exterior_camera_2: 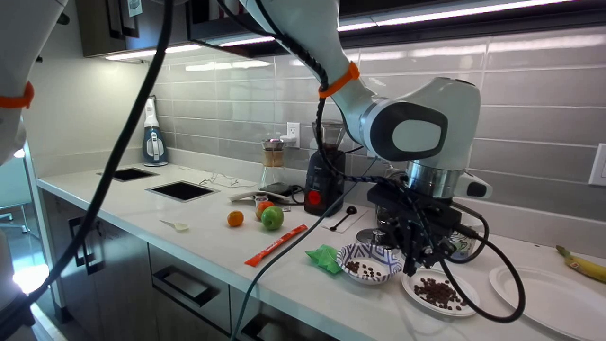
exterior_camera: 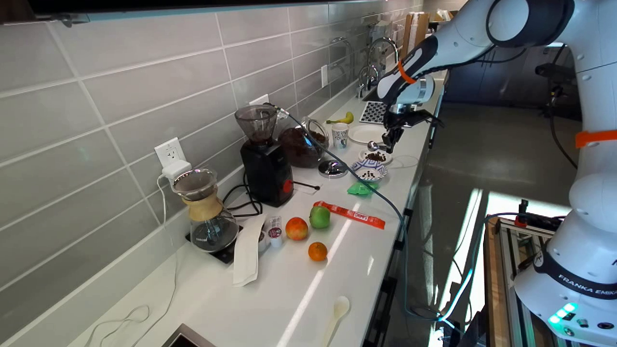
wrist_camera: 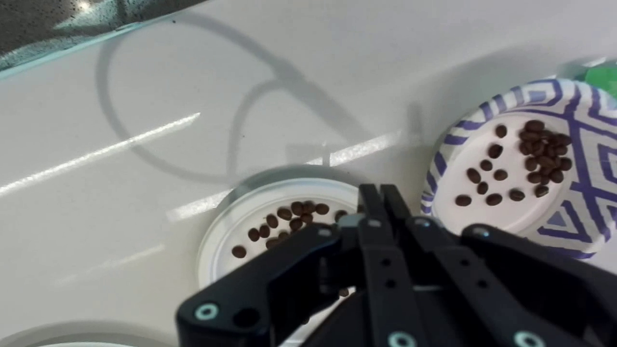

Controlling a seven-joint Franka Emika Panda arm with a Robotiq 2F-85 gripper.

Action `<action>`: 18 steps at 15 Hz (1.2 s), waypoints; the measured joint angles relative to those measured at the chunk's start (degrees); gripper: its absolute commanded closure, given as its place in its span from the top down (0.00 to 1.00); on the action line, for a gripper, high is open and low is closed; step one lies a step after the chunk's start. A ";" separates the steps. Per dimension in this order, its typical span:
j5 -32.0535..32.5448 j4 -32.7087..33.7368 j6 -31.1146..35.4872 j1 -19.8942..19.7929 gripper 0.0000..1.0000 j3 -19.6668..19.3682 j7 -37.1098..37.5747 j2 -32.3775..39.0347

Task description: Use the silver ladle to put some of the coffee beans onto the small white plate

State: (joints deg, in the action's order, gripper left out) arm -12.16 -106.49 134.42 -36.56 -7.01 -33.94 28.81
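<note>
While the hand (wrist_camera: 379, 189) is pinched closed, with hardly a gap at its tips, the ladle (exterior_camera: 374, 145) sticks out from it toward the wall (exterior_camera: 144, 101). It looks as if the hand has hold of the ladle by its handle. The round end is near the small plate (wrist_camera: 208, 258); I can't tell if it is right over it, or if any beans (wrist_camera: 296, 224) are in the ladle. The small plate is nearer the front edge of the desk (wrist_camera: 120, 250) than the wall. Lots of beans lie on it, and more are in the bowl (wrist_camera: 590, 193) just beside it, so the job may be partly done.

Some things could go wrong. A bump could make the ladle turn in the hand and drop what it holds. The small plate looks light, so a push could slide it to the front edge, and beans could roll off the desk. In the wrist view the tips are about between the small plate and the bowl; if the hand goes too low there, it could hit the bowl's rim and tip it. The black cable (exterior_camera_2: 502, 319) hangs in a loop that, in an exterior view, crosses the small plate's edge. If that loop dips, it could brush beans away.
</note>
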 measured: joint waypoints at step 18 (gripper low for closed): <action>-9.76 0.02 -1.62 -2.04 0.01 1.26 -5.40 -0.85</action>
State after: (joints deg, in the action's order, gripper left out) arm -21.92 -106.47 132.81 -38.60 -5.75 -39.34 27.96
